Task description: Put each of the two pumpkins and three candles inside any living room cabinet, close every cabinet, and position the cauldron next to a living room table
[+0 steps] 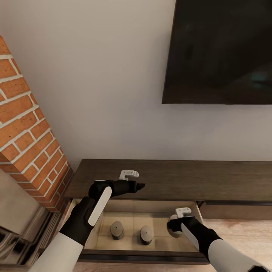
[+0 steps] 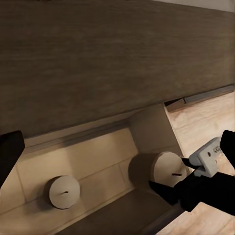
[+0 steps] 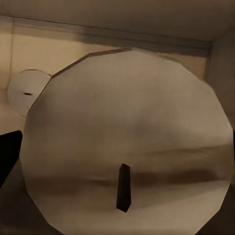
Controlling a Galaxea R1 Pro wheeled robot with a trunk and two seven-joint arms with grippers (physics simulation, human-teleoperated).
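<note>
Wall (image 1: pixel 113 75): pale, across the upper frame of the head view.
Screen (image 1: pixel 223 49): dark, upper right.
Brick fireplace (image 1: pixel 26 128): red, left edge.
Cabinet (image 1: pixel 196 177): dark wood, lower half; one drawer (image 1: pixel 158 236) pulled open at bottom centre, pale inside.
Left gripper (image 1: pixel 138 186): centre, over the cabinet top just behind the open drawer; empty, opening cannot be told.
Right gripper (image 1: pixel 173 226): lower right, down in the drawer, jaws closed around a third candle (image 3: pixel 127 142).
Candles: two upright on the drawer floor, one (image 1: pixel 117 229) left of the other (image 1: pixel 146 234), apart.
</note>
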